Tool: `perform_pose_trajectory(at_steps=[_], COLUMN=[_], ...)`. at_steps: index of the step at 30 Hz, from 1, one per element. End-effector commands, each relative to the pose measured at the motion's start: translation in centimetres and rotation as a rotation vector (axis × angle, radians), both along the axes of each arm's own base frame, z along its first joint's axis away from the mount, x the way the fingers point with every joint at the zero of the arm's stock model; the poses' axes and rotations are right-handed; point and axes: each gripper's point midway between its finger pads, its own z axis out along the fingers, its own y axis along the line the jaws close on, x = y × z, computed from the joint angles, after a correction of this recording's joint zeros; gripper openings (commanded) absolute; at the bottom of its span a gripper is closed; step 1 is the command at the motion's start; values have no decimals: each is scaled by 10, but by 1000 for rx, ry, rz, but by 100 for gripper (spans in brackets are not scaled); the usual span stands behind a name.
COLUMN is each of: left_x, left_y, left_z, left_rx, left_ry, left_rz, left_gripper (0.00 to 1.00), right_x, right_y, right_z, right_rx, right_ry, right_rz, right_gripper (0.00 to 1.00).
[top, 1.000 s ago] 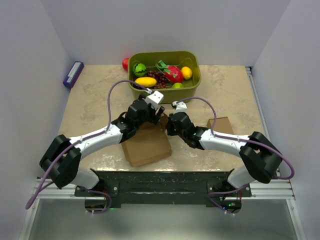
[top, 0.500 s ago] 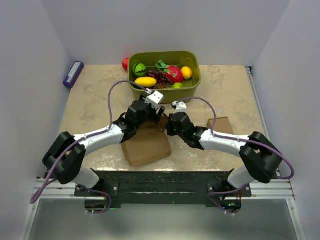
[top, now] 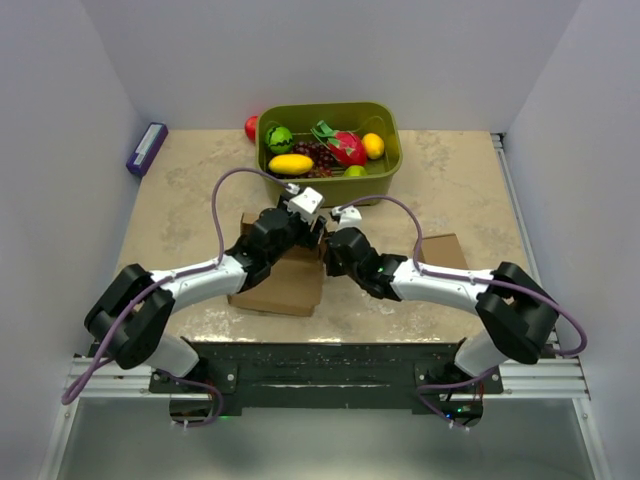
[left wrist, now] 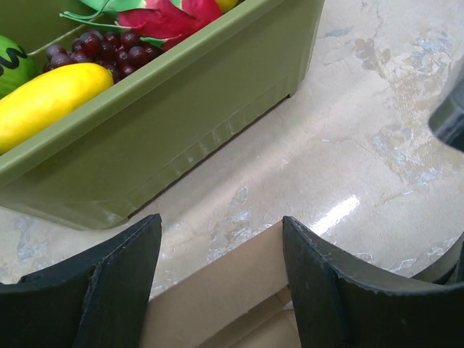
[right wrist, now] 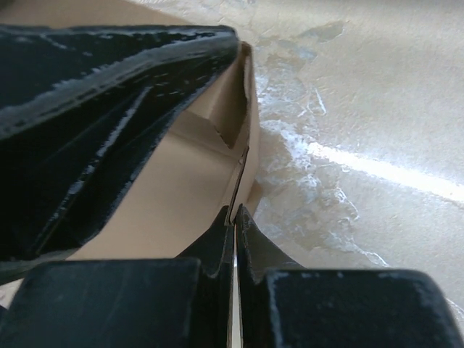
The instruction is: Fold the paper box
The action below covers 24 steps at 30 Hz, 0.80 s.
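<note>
Marble-patterned table [top: 460, 180] carries the paper box [top: 285, 285] near centre under both arms, left gripper [left wrist: 221, 243] fingers apart astride its edge, right gripper [right wrist: 233, 215] fingers pressed together at a panel edge; judged light, stiff, easily creased, best held by flap edges.

1. Top camera: high behind the arm bases, looking down over the whole table [top: 450, 180].
2. Left wrist: low, close, facing the green bin [left wrist: 181, 123].
3. Right wrist: very close on the paper box [right wrist: 167, 188], shared by all views.
</note>
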Motion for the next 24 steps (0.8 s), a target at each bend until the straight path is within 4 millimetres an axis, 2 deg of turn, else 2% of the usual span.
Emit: perform_pose_trajectory(at_steps=[1,5,9,14,24], left_x=[-13,-16,-17,-24,-30], left_y=[11,13,17,18,21], left_z=[-34,-36,-38,-40,-43], left_rx=[56,49,51,66,98], left_ry=[87,93,96,81,46], left_rz=[-2,-3,2,-34,-73], left_gripper=[71,71,71,71,71], right_x=[-2,-2,-3,-6,-5], right_y=[9,15,16,14,-7], right_z=[-4,-6,-2,4,25], right_rx=[-41,-36,-11,4,-18], right_ry=[10,18,8,0,-56], right_rz=[19,28,33,40,-9], right_gripper=[0,0,4,17,45])
